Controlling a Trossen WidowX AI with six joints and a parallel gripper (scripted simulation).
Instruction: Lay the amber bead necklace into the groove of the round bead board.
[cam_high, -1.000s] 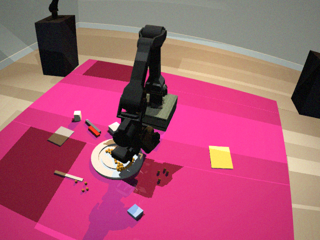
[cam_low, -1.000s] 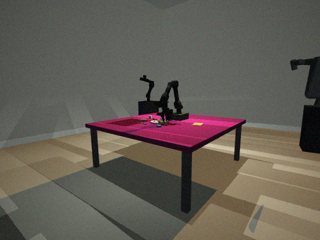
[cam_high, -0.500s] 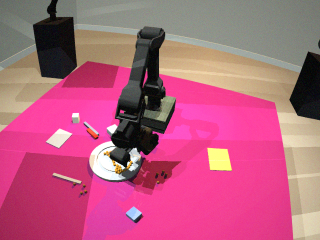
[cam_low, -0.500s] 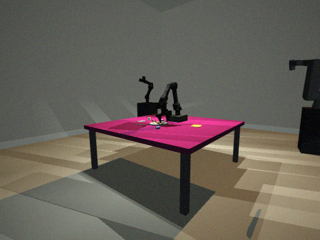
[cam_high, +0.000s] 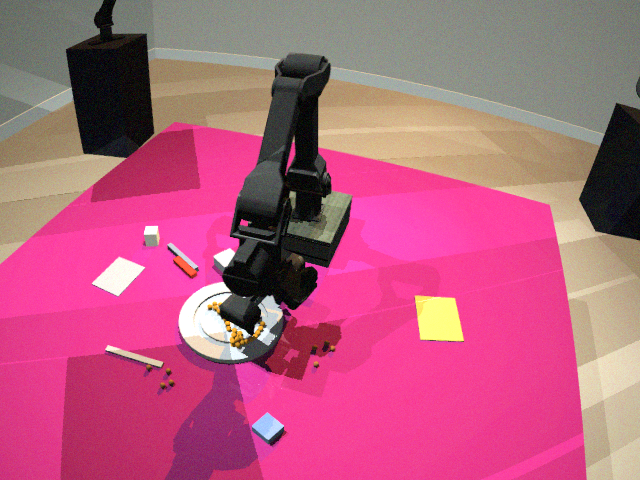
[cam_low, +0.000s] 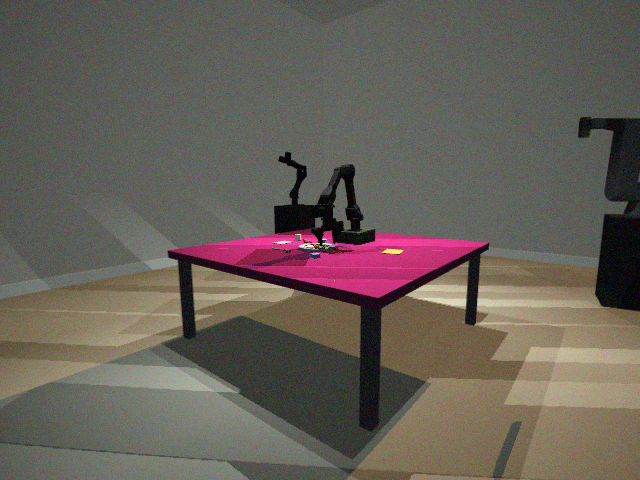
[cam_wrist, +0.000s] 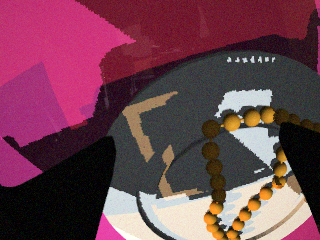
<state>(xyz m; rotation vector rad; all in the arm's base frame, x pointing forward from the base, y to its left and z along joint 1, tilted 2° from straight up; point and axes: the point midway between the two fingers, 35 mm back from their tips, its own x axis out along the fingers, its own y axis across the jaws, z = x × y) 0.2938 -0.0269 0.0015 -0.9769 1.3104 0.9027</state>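
The round grey and white bead board (cam_high: 230, 325) lies on the pink table in front of the arm's base; it also fills the wrist view (cam_wrist: 214, 160). The amber bead necklace (cam_high: 238, 330) lies on the board, partly bunched at its front right; in the wrist view it shows as a bent loop (cam_wrist: 243, 174) across the board's right half, and I cannot tell how much sits in the groove. My gripper (cam_high: 242, 316) is just above the board with fingers wide open (cam_wrist: 200, 180) on either side of the necklace, holding nothing. From the exterior view the arm (cam_low: 320, 235) is small.
Loose amber beads lie on the table right of the board (cam_high: 321, 351) and at its front left (cam_high: 161, 376). Near by are a thin white strip (cam_high: 133, 355), a red and grey bar (cam_high: 183, 262), a white cube (cam_high: 151, 235), a white card (cam_high: 118, 275), a blue block (cam_high: 267, 427) and a yellow card (cam_high: 438, 318).
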